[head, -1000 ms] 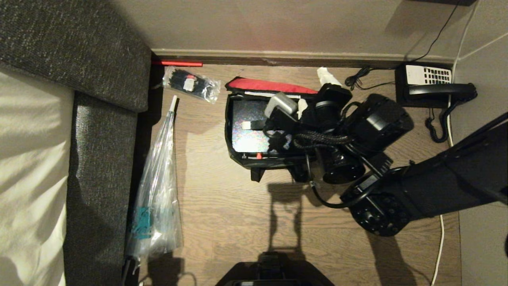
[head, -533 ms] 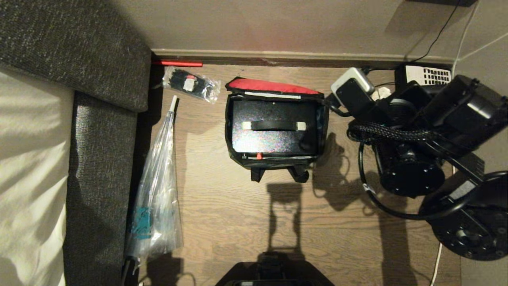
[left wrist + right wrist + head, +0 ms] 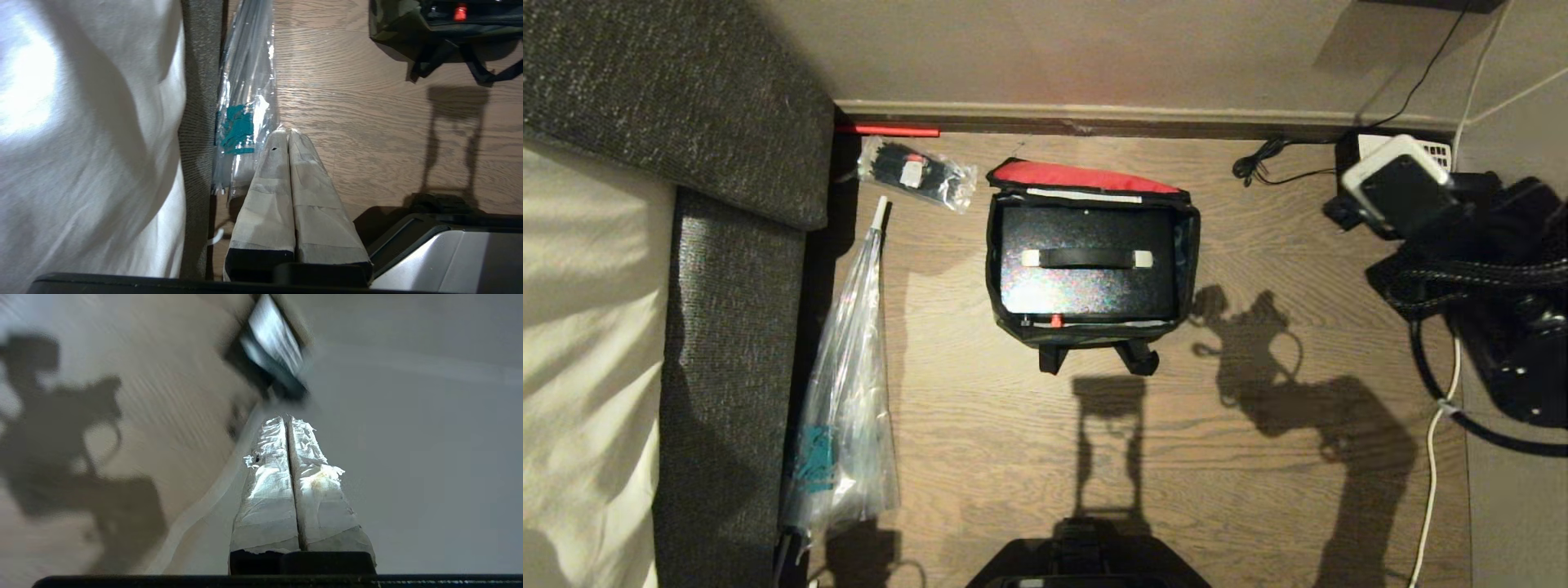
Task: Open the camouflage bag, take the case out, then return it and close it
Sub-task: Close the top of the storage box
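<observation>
Closing looked the step left: the case (image 3: 1088,269) lay inside the open camouflage bag (image 3: 1092,336), while the right gripper (image 3: 287,418), fingers pressed together and empty, hung well right of the bag and needed to reach its red flap (image 3: 1086,175).

- The right arm (image 3: 1494,269) is built of glossy black housings, rounded and bulky at the joints.
- A flat black block with a white rim (image 3: 1395,186) sits on its wrist.
- A braided black cable (image 3: 1462,278) runs across the arm, and a smooth black hose (image 3: 1445,400) loops beneath it.
- A round black end cap (image 3: 1531,384) shows small screws.
- The right gripper (image 3: 288,420) has 2 long tapering fingers (image 3: 269,490) wrapped in crinkled whitish tape, black at the root.
- The left gripper (image 3: 288,132) has 2 matching taped fingers (image 3: 265,192), smoother, with black bases.
- The base (image 3: 1086,563) is black, with a silver-grey panel (image 3: 429,261).
</observation>
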